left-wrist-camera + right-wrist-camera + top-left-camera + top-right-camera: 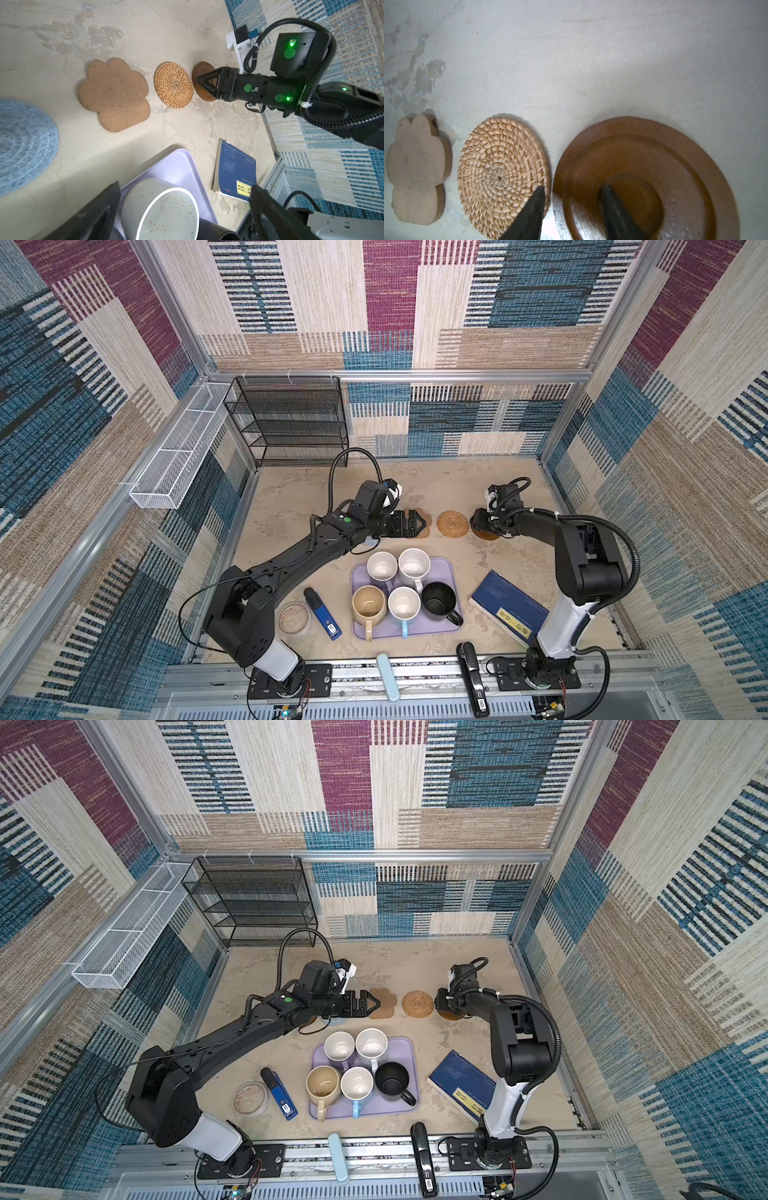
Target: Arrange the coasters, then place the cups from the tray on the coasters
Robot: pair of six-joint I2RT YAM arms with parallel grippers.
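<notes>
— Where is the wooden coaster (pixel 654 158)?

— Flat on the tabletop (pixel 457 489), at the right end of a row behind the tray (pixel 446 572). The row runs blue coaster (pixel 22 143), flower coaster (pixel 114 95), rattan coaster (pixel 500 166), then the wood. I count four; a fifth I cannot find.

— And the right end effector (pixel 574 188)?

— Low over the wood, jaws part way apart. One tip is outside the rim on the rattan side, the other over the middle. Whether it is pinching the disc I cannot tell. The left end effector (pixel 376 1005) hangs released and empty at the edge of the flower coaster.

— How would the wood handle?

— Stiff, light and glossy, so probably slippery. It lies so low that the rim looks like the only hold. I'd expect a tip to have to work under the edge, or simply slide the disc along.

— Room to move?

— The gap to the rattan coaster is narrow, so a tip there could nudge it. Rightward and toward the back wall the tabletop is bare.

— The cups (pixel 405 603)?

— All five are on the tray, packed close, handles mostly toward the front. They look ceramic, so heavier and breakable. The black cup (pixel 440 601) at the outer corner has the most clearance, though the book (pixel 509 605) lies near that side.
</notes>
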